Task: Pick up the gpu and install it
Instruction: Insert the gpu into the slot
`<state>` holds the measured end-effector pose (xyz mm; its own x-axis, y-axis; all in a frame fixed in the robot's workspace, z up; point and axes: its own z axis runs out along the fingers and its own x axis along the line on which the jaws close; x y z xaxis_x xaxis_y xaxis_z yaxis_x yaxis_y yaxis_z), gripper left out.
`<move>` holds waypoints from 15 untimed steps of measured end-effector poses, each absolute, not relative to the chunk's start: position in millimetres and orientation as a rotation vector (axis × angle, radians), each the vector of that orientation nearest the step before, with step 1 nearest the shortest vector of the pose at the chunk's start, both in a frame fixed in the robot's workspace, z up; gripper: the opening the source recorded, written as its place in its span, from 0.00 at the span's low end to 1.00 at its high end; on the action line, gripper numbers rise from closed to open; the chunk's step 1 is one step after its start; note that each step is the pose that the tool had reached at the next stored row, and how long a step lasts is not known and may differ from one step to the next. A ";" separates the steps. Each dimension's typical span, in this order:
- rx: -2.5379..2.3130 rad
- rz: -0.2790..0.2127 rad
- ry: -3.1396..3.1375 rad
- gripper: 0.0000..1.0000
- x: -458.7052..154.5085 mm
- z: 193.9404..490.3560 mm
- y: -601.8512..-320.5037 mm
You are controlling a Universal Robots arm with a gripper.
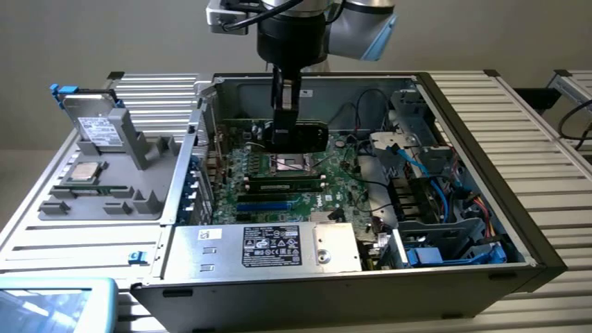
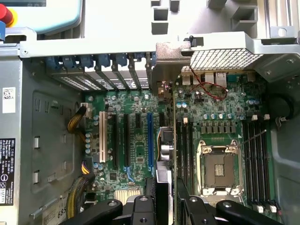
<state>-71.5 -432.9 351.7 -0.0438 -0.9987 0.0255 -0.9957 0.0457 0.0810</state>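
Above the open case [image 1: 490, 163] the arm [image 1: 291, 35] points straight down, claw [image 2: 165, 200] clamped on the gpu [image 2: 164, 150].

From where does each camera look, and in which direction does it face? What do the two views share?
Exterior view: sits off the arm, high up, and looks down at an angle into the open case. The arm and the claw gripping the gpu show.
Wrist view: sits on the wrist and looks down along the claw onto the board. Its fingers show, with the gpu edge-on between them.
Shared: claw, gpu, board, socket.
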 end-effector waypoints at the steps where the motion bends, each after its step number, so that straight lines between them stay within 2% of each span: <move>1: 2.120 -0.063 -2.215 0.28 -71.6 349.8 -433.0; 15: 2.129 -0.063 -2.207 0.28 -77.3 325.4 -445.5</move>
<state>-77.3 -445.5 325.4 -0.0348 -0.9991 0.0248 -0.9961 0.0367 0.0808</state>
